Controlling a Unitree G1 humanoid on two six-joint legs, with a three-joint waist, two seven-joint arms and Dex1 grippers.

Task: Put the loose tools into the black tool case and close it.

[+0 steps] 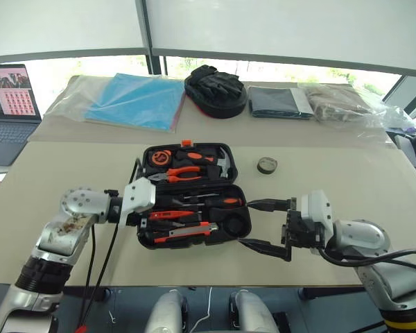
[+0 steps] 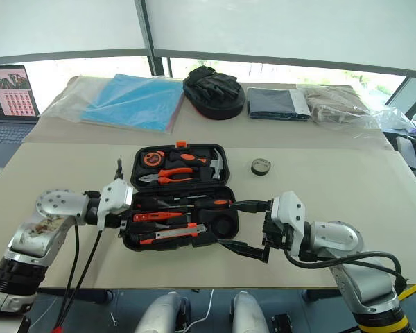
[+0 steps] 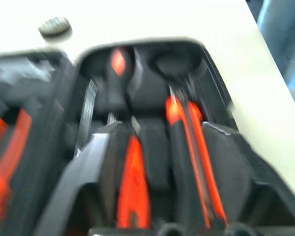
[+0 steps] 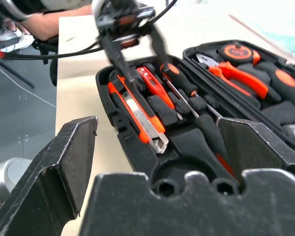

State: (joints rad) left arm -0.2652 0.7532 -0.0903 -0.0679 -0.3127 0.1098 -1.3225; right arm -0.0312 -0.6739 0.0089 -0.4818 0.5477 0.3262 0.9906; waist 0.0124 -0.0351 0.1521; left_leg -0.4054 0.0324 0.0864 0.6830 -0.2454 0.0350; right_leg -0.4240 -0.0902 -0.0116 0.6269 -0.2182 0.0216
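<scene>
Both arms reach inward, flanking the open black tool case.

Over at the far left, a laptop sits open, screen lit with pink tiles. Along the far table: a blue sheet in a clear plastic bag, then a round black pouch with black gloves on top, a dark folded cloth, and a tan bundle in clear plastic.
</scene>
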